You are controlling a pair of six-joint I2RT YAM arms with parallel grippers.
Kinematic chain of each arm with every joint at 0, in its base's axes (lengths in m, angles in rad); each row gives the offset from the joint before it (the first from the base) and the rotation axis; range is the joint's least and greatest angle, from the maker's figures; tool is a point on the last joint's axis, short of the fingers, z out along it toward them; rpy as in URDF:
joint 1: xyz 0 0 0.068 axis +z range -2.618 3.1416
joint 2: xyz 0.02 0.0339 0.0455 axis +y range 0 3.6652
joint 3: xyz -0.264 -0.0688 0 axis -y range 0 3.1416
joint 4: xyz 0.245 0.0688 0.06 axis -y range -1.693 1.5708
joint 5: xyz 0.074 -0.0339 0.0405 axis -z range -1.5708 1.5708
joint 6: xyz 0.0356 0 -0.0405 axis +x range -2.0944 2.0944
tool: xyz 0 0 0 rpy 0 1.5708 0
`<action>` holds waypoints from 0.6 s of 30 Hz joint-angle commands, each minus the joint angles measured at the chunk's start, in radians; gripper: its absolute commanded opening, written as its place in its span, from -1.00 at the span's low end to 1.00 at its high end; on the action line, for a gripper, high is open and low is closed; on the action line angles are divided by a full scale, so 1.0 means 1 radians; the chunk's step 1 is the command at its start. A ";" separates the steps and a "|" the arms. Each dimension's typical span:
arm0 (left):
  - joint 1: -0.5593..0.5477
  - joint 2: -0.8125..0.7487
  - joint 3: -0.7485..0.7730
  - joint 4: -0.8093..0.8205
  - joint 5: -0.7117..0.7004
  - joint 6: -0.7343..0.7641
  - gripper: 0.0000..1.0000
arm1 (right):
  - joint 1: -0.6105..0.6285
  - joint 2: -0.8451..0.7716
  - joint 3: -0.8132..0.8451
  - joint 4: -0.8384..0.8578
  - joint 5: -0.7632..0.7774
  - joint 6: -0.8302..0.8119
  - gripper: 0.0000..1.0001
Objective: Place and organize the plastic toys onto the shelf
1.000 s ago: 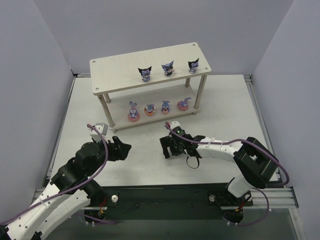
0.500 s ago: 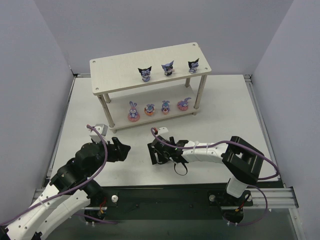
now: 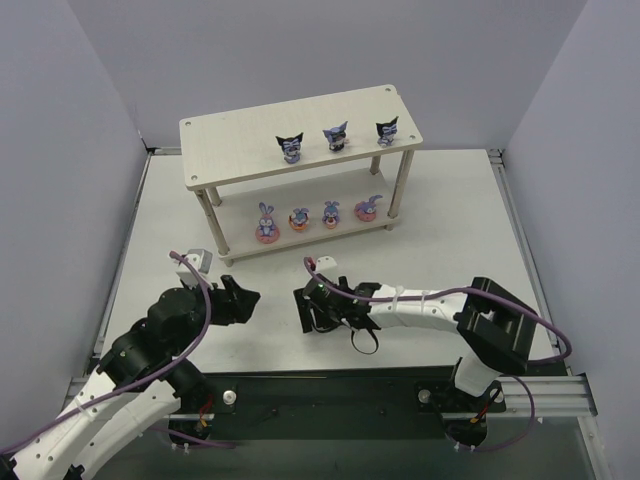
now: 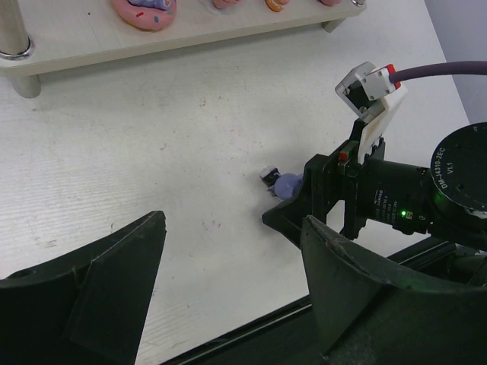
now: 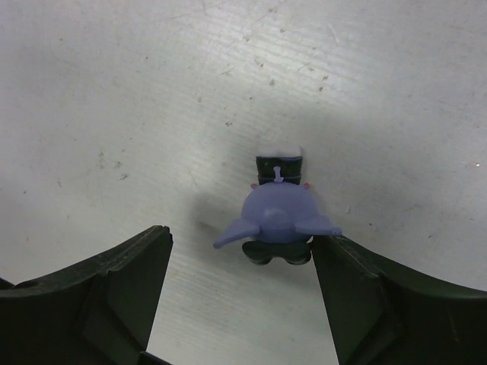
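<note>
The shelf (image 3: 235, 140) stands at the back. Three dark pointed-ear toys (image 3: 336, 137) stand in a row on its top board. Several purple-blue bunnies (image 3: 299, 219) on pink and orange bases line the lower tier. One more dark, purple-headed toy (image 5: 278, 217) lies on the table, also seen in the left wrist view (image 4: 285, 185). My right gripper (image 5: 242, 243) is open around it, low over the table (image 3: 312, 310); the toy's ear tip meets the right finger (image 5: 358, 289). My left gripper (image 4: 232, 224) is open and empty, to the left (image 3: 240, 298).
The shelf's lower board (image 4: 190, 38) and one of its legs (image 4: 15, 46) lie ahead of the left gripper. A dark rail (image 3: 330, 385) runs along the table's near edge. Grey walls close in both sides.
My right gripper has swung left and nearer to the front edge, coming down around the lying toy. The left arm has barely shifted. The shelf's toys are unmoved.
</note>
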 commanded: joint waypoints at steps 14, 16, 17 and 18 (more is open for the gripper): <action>-0.002 -0.042 0.027 -0.054 -0.019 -0.035 0.63 | 0.115 0.032 0.110 -0.094 0.057 0.091 0.45; -0.002 -0.033 0.021 -0.049 -0.013 -0.046 0.63 | 0.116 -0.016 0.075 -0.103 0.081 0.112 0.45; -0.002 -0.019 0.016 -0.040 -0.008 -0.051 0.63 | 0.118 -0.037 0.060 -0.105 0.091 0.121 0.45; 0.000 -0.012 0.004 -0.033 0.003 -0.055 0.63 | 0.118 -0.086 0.043 -0.106 0.098 0.138 0.47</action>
